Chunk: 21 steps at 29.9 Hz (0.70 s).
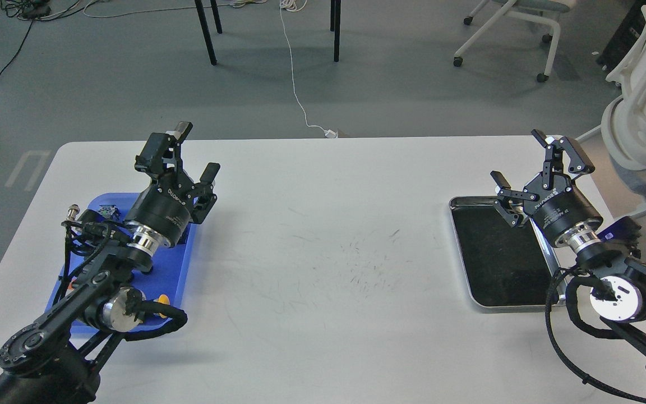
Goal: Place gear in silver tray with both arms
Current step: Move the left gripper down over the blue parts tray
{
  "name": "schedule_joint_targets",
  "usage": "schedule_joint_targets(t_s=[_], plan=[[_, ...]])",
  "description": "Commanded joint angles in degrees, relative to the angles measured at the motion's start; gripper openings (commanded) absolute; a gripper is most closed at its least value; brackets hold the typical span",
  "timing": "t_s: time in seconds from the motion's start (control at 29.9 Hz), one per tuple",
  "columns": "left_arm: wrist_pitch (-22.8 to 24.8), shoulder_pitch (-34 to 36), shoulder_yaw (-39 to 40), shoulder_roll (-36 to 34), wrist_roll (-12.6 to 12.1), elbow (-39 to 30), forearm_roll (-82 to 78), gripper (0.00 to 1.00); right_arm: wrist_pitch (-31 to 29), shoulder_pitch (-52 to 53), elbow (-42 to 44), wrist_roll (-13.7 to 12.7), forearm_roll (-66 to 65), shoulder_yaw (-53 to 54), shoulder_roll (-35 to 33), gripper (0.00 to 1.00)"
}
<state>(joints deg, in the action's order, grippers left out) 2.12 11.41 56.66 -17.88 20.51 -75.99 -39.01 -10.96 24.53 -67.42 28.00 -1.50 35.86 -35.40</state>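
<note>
The silver tray (497, 258) lies at the table's right side, its dark bottom bare. My right gripper (519, 160) hovers open over the tray's far right corner, holding nothing. My left gripper (195, 151) is open and empty too, raised above the far right corner of a blue plastic tray (185, 247) on the left. No gear can be made out; my left arm covers most of the blue tray. Only some dark parts (109, 211) and yellow and orange pieces peek out there.
The white table (323, 235) carries faint scuff marks in its middle. Beyond the far edge are black table legs (206, 33), a white cable (295, 84) on the floor, and office chairs (642, 101) close to the table's right corner.
</note>
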Motion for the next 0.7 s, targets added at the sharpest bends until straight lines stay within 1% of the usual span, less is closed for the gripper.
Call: schedule_joint_targets(t_s=[0.0,0.27,0.37,0.43,0.5,0.6,0.64,0.67], plan=[[0.0,-0.4,-0.1,0.0,0.1,-0.1,-0.2,0.99,0.0,0.0,0.0,0.0,0.0,0.1,0.0,0.99],[0.3,0.5,-0.7,-0.7,0.2,0.4,-0.2,0.99,0.0,0.1,0.1,0.0,0.0,0.1,0.1,0.99],[2.2,1.2,-0.9,-3.7,0.4,0.1,-0.7,0.99,0.1,0.1,0.0,0.0,0.0,0.2,0.0,0.99],[5.3,1.8,-1.0,-6.7,2.3,-0.8,-2.5,0.99,0.0,0.2,0.1,0.0,0.0,0.2,-0.1,0.99],[10.1,3.5,-1.0,-10.1,3.0,-0.9,-7.0,0.99,0.0,0.3,0.1,0.0,0.0,0.2,-0.1,0.99],[17.5,6.3,-1.0,-14.7,3.7,-1.2,-20.7,0.99,0.0,0.5,0.1,0.0,0.0,0.2,-0.1,0.99],[19.2,7.2,-1.0,-15.9,4.4,-1.2,-26.5,0.99,0.0,0.5,0.1,0.0,0.0,0.1,-0.1,0.99],[20.5,8.4,-1.0,-17.3,5.9,-1.3,-31.7,0.98,0.0,0.6,0.1,0.0,0.0,0.2,-0.1,0.99]])
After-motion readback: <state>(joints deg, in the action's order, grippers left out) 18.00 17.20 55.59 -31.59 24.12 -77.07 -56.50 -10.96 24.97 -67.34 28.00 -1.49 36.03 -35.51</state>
